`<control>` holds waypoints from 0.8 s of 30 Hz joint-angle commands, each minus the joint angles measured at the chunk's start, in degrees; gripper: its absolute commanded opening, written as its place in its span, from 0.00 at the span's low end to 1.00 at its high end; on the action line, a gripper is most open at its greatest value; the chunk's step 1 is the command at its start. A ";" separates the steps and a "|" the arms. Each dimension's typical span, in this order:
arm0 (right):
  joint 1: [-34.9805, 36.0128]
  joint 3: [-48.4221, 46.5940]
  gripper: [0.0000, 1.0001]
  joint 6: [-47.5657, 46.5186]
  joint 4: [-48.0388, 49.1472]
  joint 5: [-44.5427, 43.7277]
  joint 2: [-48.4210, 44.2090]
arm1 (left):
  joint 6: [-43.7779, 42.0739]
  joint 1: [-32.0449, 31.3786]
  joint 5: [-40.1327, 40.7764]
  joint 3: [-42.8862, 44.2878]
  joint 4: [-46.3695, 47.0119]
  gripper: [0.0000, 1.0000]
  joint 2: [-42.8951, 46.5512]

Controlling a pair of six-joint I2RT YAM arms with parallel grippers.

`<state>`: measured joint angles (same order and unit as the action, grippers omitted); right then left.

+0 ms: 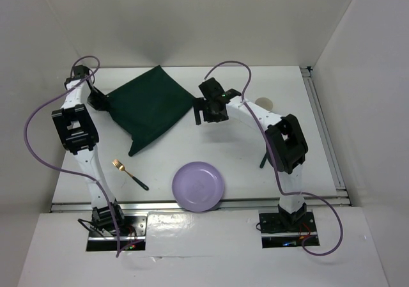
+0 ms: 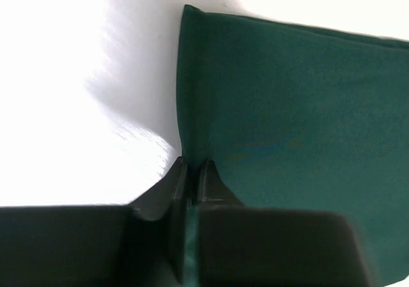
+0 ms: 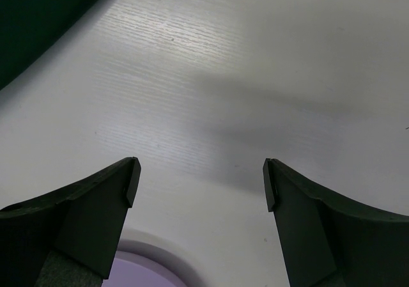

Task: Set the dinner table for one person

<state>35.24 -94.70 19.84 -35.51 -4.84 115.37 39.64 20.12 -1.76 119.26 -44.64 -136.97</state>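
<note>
A dark green cloth lies at the back left of the white dinner table, one part folded toward the front. My left gripper is at the cloth's left edge. In the left wrist view it is shut on the cloth, with green fabric pinched between the jaws. My right gripper hovers just right of the cloth, open and empty. In the right wrist view it hangs over bare table, with the rim of the plate below it.
A lilac plate sits near the front edge. A gold fork with a dark handle lies left of it. A small white round object and a thin dark item lie beside the right arm. A metal rail runs along the right edge.
</note>
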 commanded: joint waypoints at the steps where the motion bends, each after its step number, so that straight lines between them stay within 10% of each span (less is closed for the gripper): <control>1: 0.53 -2.95 0.90 -0.59 -1.32 -1.66 0.03 | -0.08 0.01 -0.88 1.50 0.61 0.06 -0.06; 14: 0.53 -2.08 0.90 0.99 -1.85 -1.66 -6.38 | -11.15 -4.55 -7.81 5.01 2.89 0.00 16.90; 24: -2.01 12.15 0.90 8.11 1.57 -4.12 -21.58 | -23.72 -33.01 -15.37 4.41 -0.19 0.00 21.65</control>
<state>34.65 -86.61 24.25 -35.53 -6.39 99.26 20.80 -5.26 -10.81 126.50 -44.03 -118.48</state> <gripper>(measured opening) 0.902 0.049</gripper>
